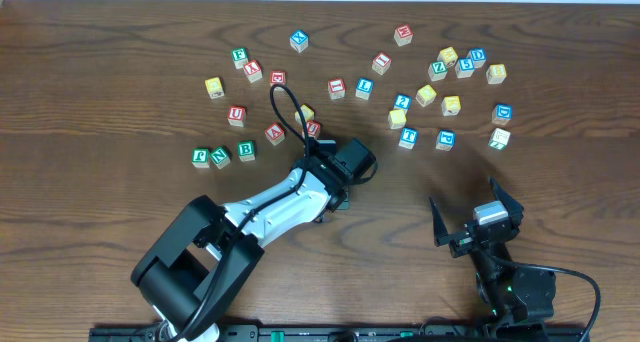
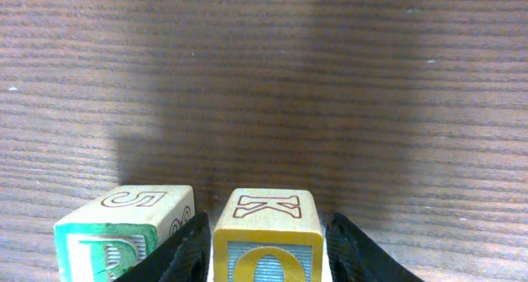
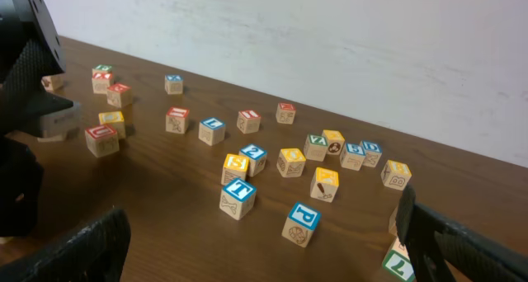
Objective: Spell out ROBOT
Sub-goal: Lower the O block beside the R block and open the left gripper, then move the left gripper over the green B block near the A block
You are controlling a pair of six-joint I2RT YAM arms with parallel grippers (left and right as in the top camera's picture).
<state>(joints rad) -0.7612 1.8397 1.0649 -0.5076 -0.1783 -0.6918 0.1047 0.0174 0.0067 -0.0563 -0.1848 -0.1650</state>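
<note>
- Claw of the left gripper is part open around the O block, its jaws beside the two side faces; a K shows on the block's top.
- Block and claw sit near the middle of the counter, somewhat toward the near edge. A green block stands just beside, with one jaw between the two; the frame cuts off its front letter.
- Right gripper rests released by the near right corner, holding nothing.
- Handling, as I judge it: a small wooden cube, light, rigid and not fragile, with smooth painted faces that could twist under an off-centre pinch.
- Best hold: square across opposite side faces, leaving the O readable.
- Other blocks lie scattered toward the far edge.
</note>
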